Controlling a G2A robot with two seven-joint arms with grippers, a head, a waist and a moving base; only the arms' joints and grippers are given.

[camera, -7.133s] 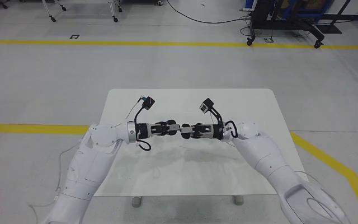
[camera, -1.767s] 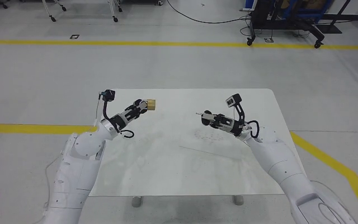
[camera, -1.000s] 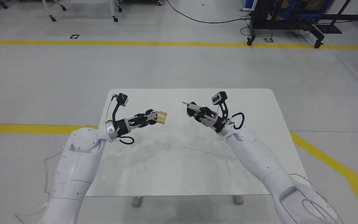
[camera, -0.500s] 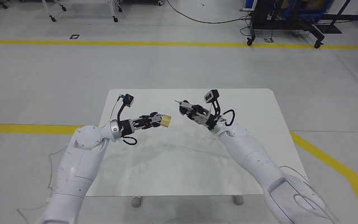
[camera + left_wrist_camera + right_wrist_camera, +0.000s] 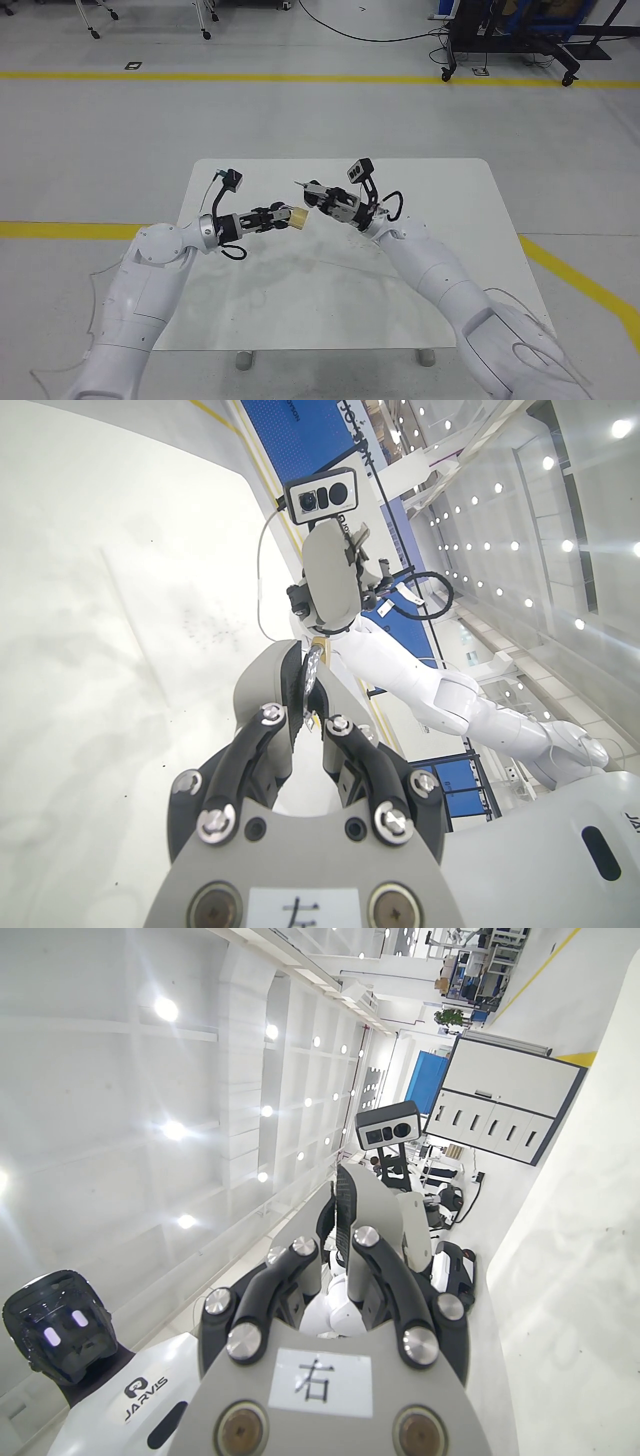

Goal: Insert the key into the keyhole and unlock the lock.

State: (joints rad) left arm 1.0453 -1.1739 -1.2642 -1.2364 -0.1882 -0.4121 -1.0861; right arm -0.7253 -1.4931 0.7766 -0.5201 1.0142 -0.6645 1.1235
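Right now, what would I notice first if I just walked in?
The little brass lock, held above the white table in the left gripper, catches the eye first. Right beside it the right gripper pinches a thin key, its tip close to the lock but not in it.

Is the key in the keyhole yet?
Out: the top view shows the key, held by the right end effector, apart from the lock in the left end effector.

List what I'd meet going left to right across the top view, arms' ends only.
From the left: left wrist camera, left gripper, lock, right gripper, right wrist camera. The key overlaps the lock's span, so it is left out.
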